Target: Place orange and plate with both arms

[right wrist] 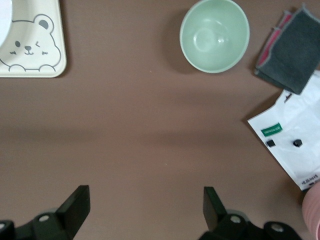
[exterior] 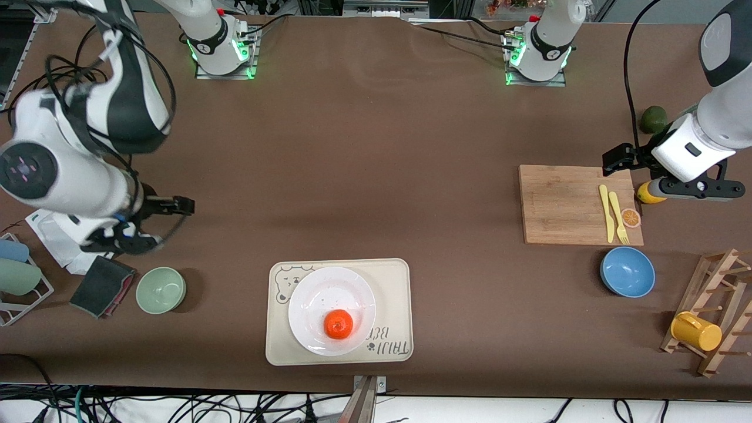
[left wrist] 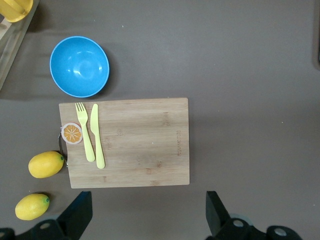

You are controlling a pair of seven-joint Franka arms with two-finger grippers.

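Observation:
The orange [exterior: 338, 324] lies on the white plate [exterior: 317, 299], toward the plate's edge nearer the front camera. The plate rests on the beige bear-print tray [exterior: 393, 276]. A sliver of the plate [right wrist: 4, 15] shows at the corner of the right wrist view. My right gripper [exterior: 158, 226] [right wrist: 145, 195] is open and empty, over bare table beyond the green bowl [exterior: 161, 289] from the front camera. My left gripper [exterior: 655, 173] [left wrist: 147, 200] is open and empty, over bare table beside the wooden cutting board [exterior: 564, 205].
The cutting board holds a yellow fork, a yellow knife [exterior: 605, 211] and an orange-slice piece [exterior: 631, 218]. Two lemons [left wrist: 46, 164] and an avocado [exterior: 653, 119] lie by it. A blue bowl [exterior: 627, 271], a rack with a yellow mug [exterior: 696, 331], a dark cloth [exterior: 101, 286] and a white packet [right wrist: 292, 142] are nearby.

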